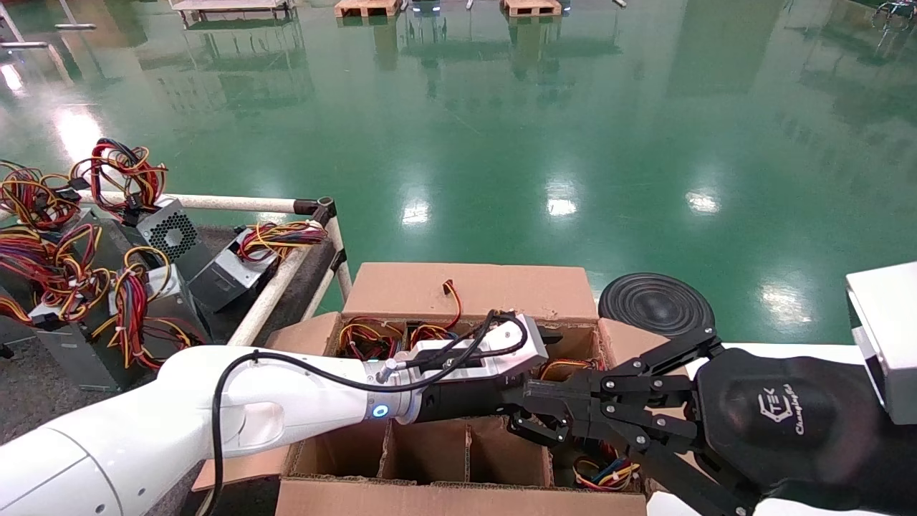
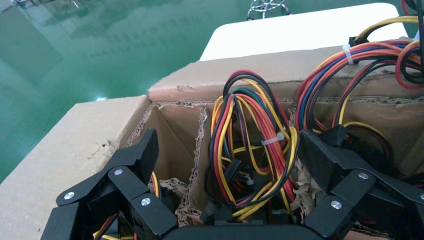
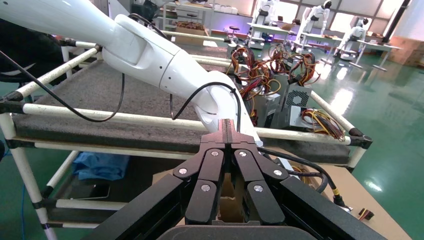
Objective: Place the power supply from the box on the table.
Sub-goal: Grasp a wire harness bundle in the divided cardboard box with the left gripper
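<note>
The box [image 1: 466, 287] stands in front of me, its inner cardboard grid showing. My left gripper [image 1: 539, 380] is open over a back cell of the box [image 2: 75, 150]. A bundle of red, yellow and black wires [image 2: 250, 145] rises between its fingers [image 2: 142, 150]; the grey body of this power supply is hidden. My right gripper [image 1: 526, 393] reaches in from the right, shut on nothing, and its tips [image 3: 230, 125] sit close to the left wrist. The table [image 1: 21, 387] lies at the left, also seen as the table [image 3: 125, 95].
Several grey power supplies [image 1: 168, 229] with wire bundles sit on the table behind a white tube rail [image 1: 236, 204]. More wires [image 1: 605, 473] fill a front right cell of the box. A black round stool [image 1: 655, 304] stands right of the box. Glossy green floor lies beyond.
</note>
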